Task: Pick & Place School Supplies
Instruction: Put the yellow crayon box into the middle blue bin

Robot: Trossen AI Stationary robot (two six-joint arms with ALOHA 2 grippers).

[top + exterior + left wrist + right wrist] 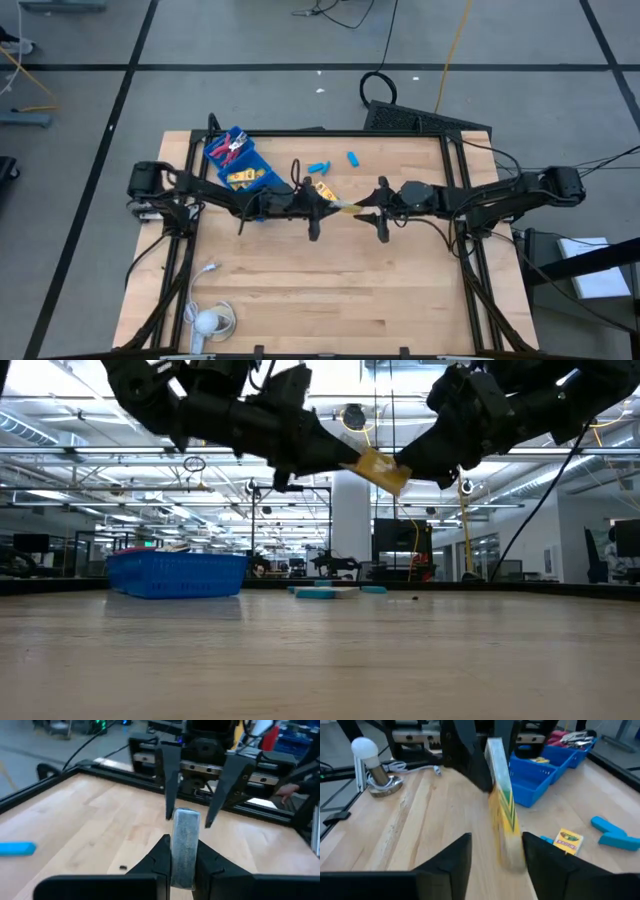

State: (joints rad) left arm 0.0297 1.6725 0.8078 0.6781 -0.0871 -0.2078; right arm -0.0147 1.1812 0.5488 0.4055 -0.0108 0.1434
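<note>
**Handover Risk: Crayon Box Held Above the Bench**

We are holding a yellow crayon box in mid-air over the middle of the bench, well above the wood in the low view. Our left gripper is carrying it: its fingers are clamped on one end of the box. Our right gripper is facing it from the other side, with its fingers apart and the free end of the box sitting between them, just released.

We are judging this as a handover in progress, and we are noting these hazards:

1. Early release. If the right fingers are opening before the left fingers are gripping, the box is falling to the bench.
2. Shallow grip. The left fingers are covering only the end of the box; a narrow bite may be letting it pivot or slip.
3. Misalignment. The box is tilting in the low view, so the opening right fingers may be catching it as it leaves and twisting it out of the left grip.
4. Crushing. The box appears to be thin card, so hard closure may be denting it.

On the bench, a second crayon box and light-blue pieces are lying loose near the blue tray, which is already holding red-handled scissors and yellow items. A dropped box may be striking these.
</note>
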